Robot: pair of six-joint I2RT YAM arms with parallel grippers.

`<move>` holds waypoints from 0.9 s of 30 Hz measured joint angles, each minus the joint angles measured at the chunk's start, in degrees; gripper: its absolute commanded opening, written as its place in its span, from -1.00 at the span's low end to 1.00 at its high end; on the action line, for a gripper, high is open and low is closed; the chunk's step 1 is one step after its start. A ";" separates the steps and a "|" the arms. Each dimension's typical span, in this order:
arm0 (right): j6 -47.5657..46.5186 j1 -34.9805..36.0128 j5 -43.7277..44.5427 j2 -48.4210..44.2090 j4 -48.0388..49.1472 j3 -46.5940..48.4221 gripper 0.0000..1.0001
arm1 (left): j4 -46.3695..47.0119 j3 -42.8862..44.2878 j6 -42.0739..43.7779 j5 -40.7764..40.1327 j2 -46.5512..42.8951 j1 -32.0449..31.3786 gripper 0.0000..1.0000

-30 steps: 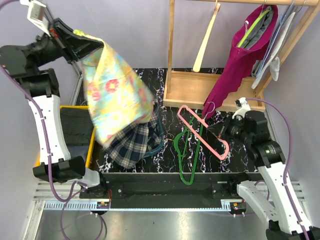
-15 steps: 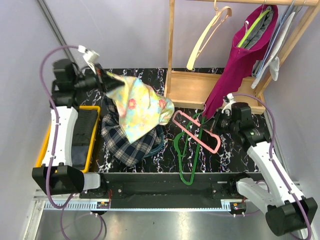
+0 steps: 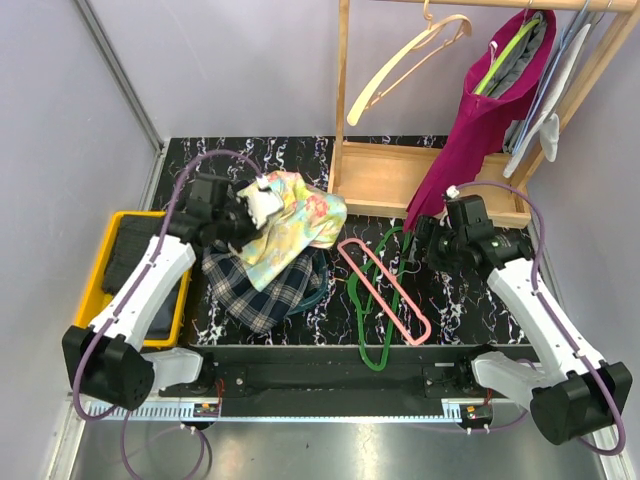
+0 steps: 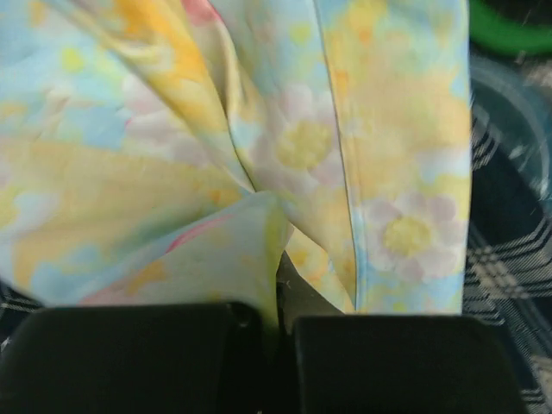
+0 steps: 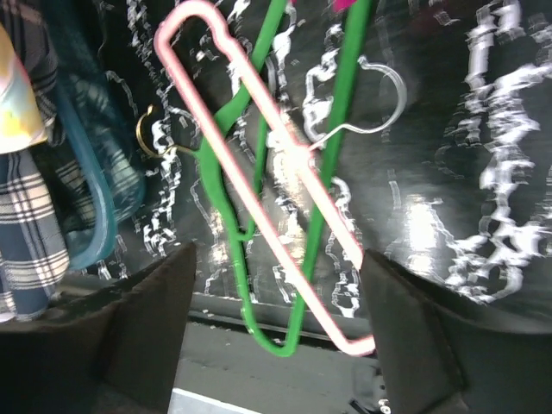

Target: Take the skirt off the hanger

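The plaid skirt (image 3: 255,295) lies crumpled on the table's left side, mostly under a floral garment (image 3: 295,225); its checks also show in the wrist views (image 4: 509,259) (image 5: 26,250). The thin green hanger (image 3: 372,330) (image 5: 228,224) lies flat on the table to its right, apart from the skirt. My left gripper (image 3: 262,200) (image 4: 280,323) is shut on a fold of the floral garment, just above the skirt. My right gripper (image 3: 425,245) (image 5: 276,293) hovers open over the green hanger, with nothing between its fingers.
A pink hanger (image 3: 385,290) (image 5: 285,207) lies across the green one. A teal basket (image 3: 322,280) (image 5: 86,207) rests at the skirt's right edge. A yellow bin (image 3: 95,275) stands at the left. Behind, a wooden rack (image 3: 400,175) holds a magenta garment (image 3: 480,130) and a wooden hanger (image 3: 400,70).
My left arm has come down from high up, laying the floral garment onto the skirt. My right gripper has opened and let go of the pink hanger, which now lies on the table.
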 measured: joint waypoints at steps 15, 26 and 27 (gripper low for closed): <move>1.01 0.11 8.26 -2.99 -6.23 37.46 0.78 | -6.45 -8.35 3.63 -15.26 5.95 -13.90 0.88; -5.03 0.17 25.07 15.80 -3.61 71.82 0.88 | -13.92 17.38 -3.48 -15.72 -0.94 -13.51 0.98; -5.49 0.13 26.95 18.47 -3.78 73.50 0.88 | -13.90 20.90 -4.11 -15.72 -2.05 -13.44 0.98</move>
